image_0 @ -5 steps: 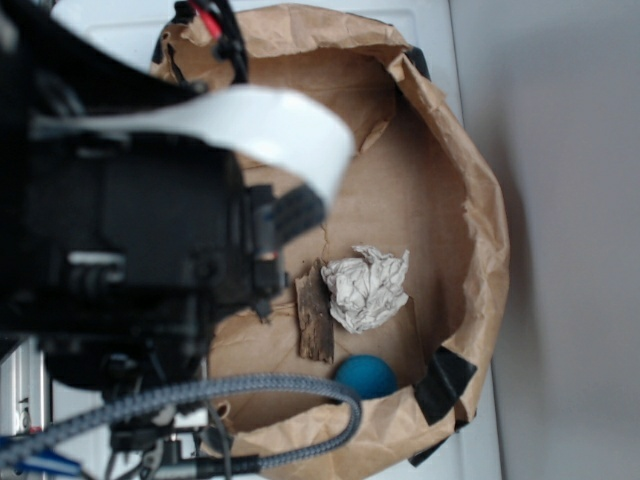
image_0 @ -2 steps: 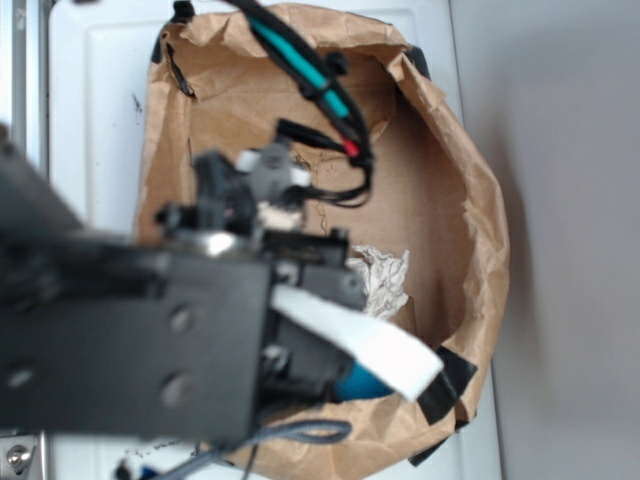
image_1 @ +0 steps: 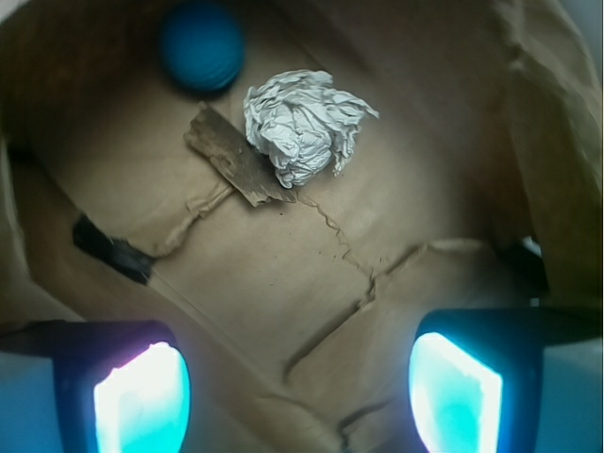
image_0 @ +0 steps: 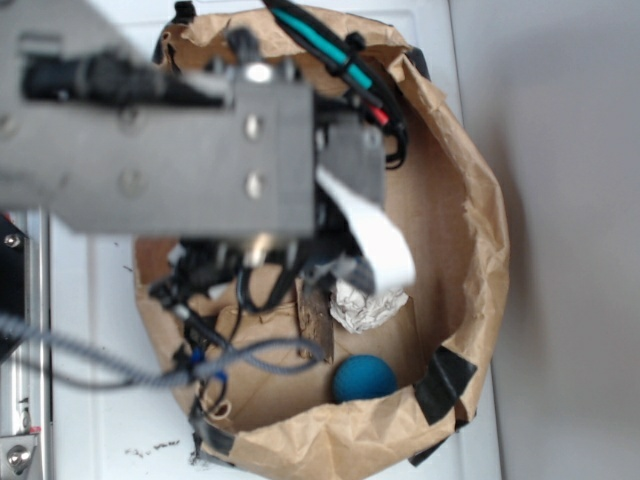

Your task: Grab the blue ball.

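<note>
Hand (image_1: 297, 392) released above one blue ball (image_1: 201, 45), one paper wad (image_1: 302, 125), one wood piece (image_1: 233, 156)

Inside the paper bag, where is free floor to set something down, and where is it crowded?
The bag floor is bare between the gripper fingers and the wood piece, and also right of the paper wad. It is crowded at the top left of the wrist view: the blue ball, wood and wad lie close together.
</note>
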